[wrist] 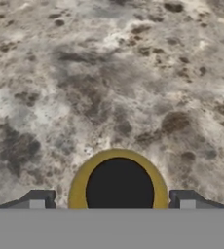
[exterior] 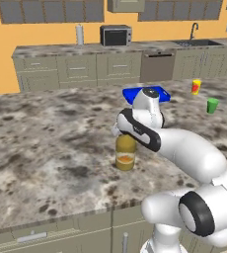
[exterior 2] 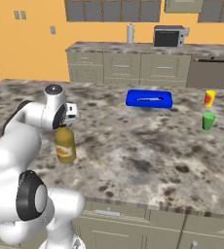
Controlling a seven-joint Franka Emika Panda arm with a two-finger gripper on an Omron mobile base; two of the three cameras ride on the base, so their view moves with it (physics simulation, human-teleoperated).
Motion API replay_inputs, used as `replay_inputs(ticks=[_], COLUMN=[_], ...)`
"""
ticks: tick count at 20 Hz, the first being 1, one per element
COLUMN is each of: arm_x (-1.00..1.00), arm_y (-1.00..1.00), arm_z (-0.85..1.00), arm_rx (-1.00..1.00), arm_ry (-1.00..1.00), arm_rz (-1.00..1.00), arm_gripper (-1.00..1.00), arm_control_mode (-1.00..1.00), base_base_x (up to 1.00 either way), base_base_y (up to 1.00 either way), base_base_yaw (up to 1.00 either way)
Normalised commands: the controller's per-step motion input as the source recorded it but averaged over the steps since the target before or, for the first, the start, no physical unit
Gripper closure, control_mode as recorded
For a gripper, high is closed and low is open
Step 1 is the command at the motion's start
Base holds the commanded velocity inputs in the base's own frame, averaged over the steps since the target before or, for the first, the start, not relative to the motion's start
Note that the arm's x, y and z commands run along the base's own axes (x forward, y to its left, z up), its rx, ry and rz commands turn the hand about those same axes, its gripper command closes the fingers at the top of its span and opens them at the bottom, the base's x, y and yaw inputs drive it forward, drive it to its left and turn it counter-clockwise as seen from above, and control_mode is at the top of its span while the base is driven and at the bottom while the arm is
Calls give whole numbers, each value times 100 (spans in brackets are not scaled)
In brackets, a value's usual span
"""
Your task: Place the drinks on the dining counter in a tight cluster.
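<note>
Hand view: fat amber juice jug with black cap [wrist: 118,187] between fingertips [wrist: 37,200].
Gripper [wrist: 113,203]: spread wide, both tips clear of jug.
Jug seat: granite dining counter [wrist: 109,78], upright.

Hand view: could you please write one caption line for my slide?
Looking straight down, the open gripper straddles the black cap of the amber juice jug standing on the speckled dining counter.
</note>
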Motion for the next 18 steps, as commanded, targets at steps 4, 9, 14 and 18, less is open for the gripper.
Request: replay_inputs(ticks=[4,9,14,18], arm_x=[-5,-39,-53,-53], arm_y=[-5,-12,-6,-2], arm_z=[2,7,11,16], arm_rx=[0,0,0,0], arm_ry=[-7,0,0,0], arm_rz=[-7,-14,-16,-14], arm_gripper=[-100,-100,-100,-100], arm_control_mode=[-100,-100,-100,-100], base_base_x=[0,0,0,0], base_base_y=[0,0,0,0], base_base_yaw=[0,0,0,0])
